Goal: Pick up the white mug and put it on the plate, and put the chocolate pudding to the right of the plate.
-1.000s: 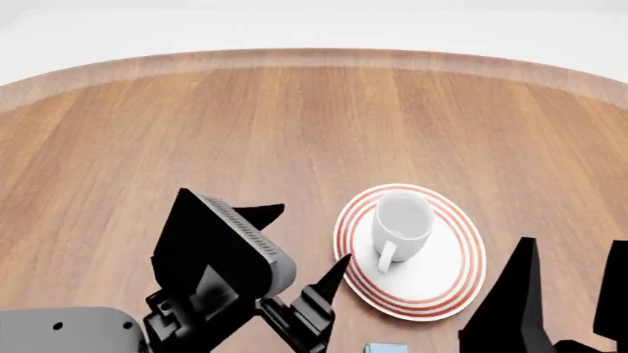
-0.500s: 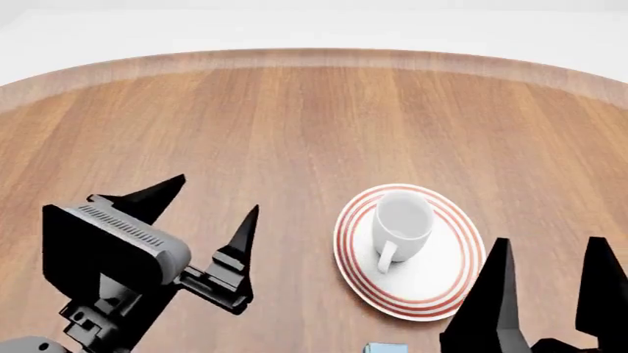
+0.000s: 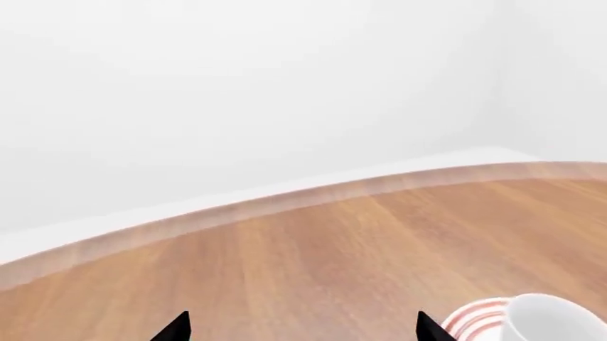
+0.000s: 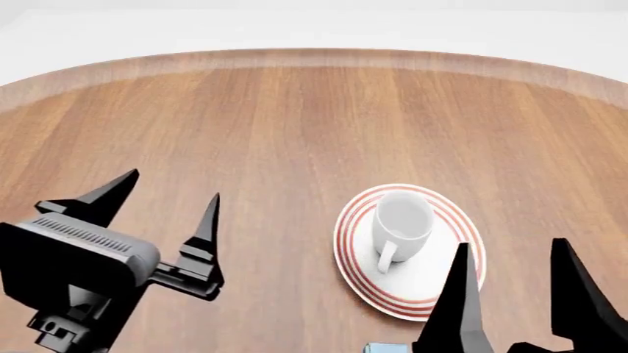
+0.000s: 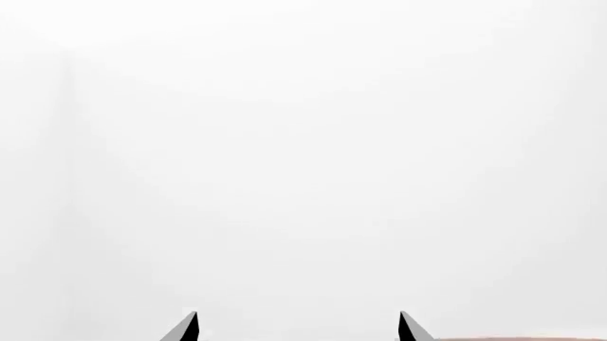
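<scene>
Arms first: the left gripper (image 4: 172, 202) sits raised over the wooden table (image 4: 294, 125) well left of the plate (image 4: 446, 290), fingers pointing away from the robot, spread wide and holding nothing, while the right gripper (image 4: 515, 261) pokes up at the near right, tips overlapping the plate's near edge in the head view, also spread and empty. White mug (image 4: 401, 224) stands upright on the plate, handle toward the robot, and only a sliver of the chocolate pudding (image 4: 386, 348) shows at the near edge, just in front of the plate.
</scene>
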